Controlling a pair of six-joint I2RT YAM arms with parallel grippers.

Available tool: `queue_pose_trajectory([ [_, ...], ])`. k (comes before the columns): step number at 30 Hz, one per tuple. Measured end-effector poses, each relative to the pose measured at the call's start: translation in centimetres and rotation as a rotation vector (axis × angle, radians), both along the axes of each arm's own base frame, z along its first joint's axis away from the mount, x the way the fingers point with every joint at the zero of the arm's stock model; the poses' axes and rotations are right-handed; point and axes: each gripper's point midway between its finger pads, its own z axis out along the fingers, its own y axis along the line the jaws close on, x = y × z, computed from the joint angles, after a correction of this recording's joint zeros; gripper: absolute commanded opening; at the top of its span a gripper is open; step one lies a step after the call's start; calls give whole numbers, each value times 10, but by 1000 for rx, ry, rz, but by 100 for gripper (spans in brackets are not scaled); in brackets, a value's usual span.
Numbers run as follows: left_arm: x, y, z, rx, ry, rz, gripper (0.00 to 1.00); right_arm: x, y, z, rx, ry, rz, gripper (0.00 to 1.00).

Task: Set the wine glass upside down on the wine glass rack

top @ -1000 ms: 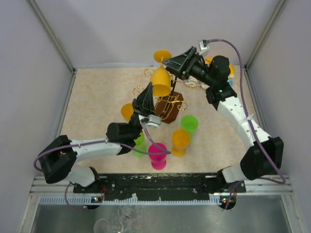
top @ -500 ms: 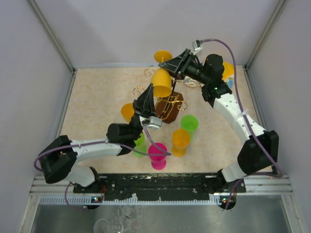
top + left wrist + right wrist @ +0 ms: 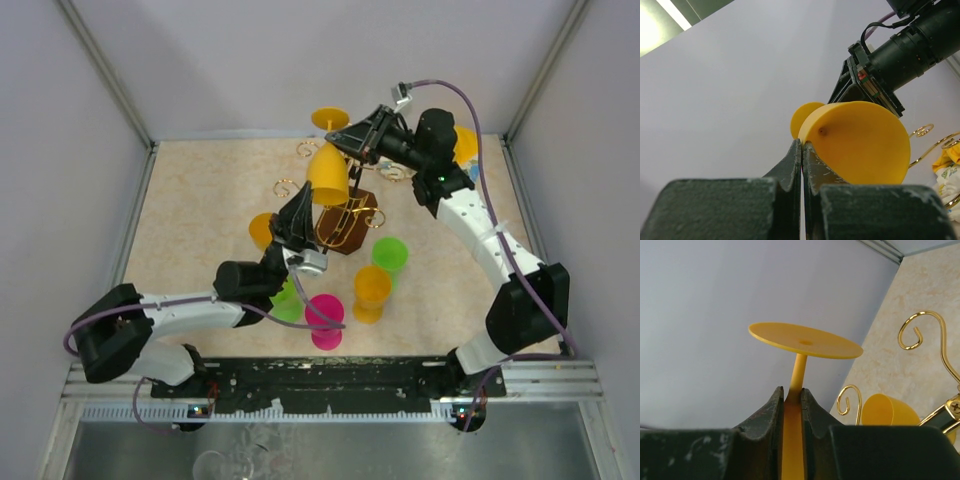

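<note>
Shifted left since a second ago, my right pincer (image 3: 338,140) clamps the upright stem of the inverted yellow plastic wine glass (image 3: 328,175), upper-left of the gold wire rack (image 3: 345,225) on the beige tabletop (image 3: 200,200). Left-wrist view: left pincer (image 3: 801,145) closed on the bowl's rim. Right-wrist view: foot uppermost, hooks lower right.

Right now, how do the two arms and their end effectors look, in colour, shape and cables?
The left arm and the right arm match: white links between bulky black joint housings, each with a loose purple-grey cable. The left end effector and the right end effector are black, with two tapered fingers, scuffed with pale specks.
</note>
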Motion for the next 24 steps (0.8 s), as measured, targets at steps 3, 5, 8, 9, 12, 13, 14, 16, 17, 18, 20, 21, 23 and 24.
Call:
queue_pose_trajectory([
  [3, -2, 4, 1, -4, -1, 0, 0, -3, 2, -1, -6, -7, 12, 2],
  [5, -3, 6, 1, -6, -2, 1, 3, -3, 3, -1, -11, -9, 13, 1],
  [8, -3, 7, 1, -8, 0, 4, 33, -3, 3, -1, -23, -11, 11, 0],
  [9, -3, 7, 1, -8, 2, 7, 46, -3, 3, -1, -25, -18, 10, 0],
  [12, -2, 9, -2, -7, 9, 11, 79, 0, 0, 3, -47, -45, -6, 0],
  [13, -2, 9, -3, -3, 9, 16, 85, 1, -1, 6, -55, -56, -12, 0],
  [14, -2, 10, -5, -4, 15, 14, 89, 3, -3, 10, -65, -66, -18, 0],
  [16, -2, 11, -11, -1, 30, 14, 95, 10, -6, 27, -79, -107, -30, 0],
  [17, -2, 12, -15, 2, 40, 12, 97, 15, -8, 39, -82, -141, -42, 0],
  [18, -1, 13, -19, 4, 50, 13, 98, 20, -12, 52, -86, -178, -58, 0],
  [20, -1, 16, -26, 4, 72, 15, 99, 28, -22, 75, -96, -250, -96, 0],
  [21, 0, 18, -29, 1, 84, 17, 99, 31, -28, 83, -105, -279, -116, 0],
  [23, 1, 23, -31, -19, 105, 27, 99, 38, -44, 96, -135, -333, -166, 0],
  [24, 3, 28, -29, -44, 120, 38, 99, 42, -52, 100, -160, -358, -195, 0],
])
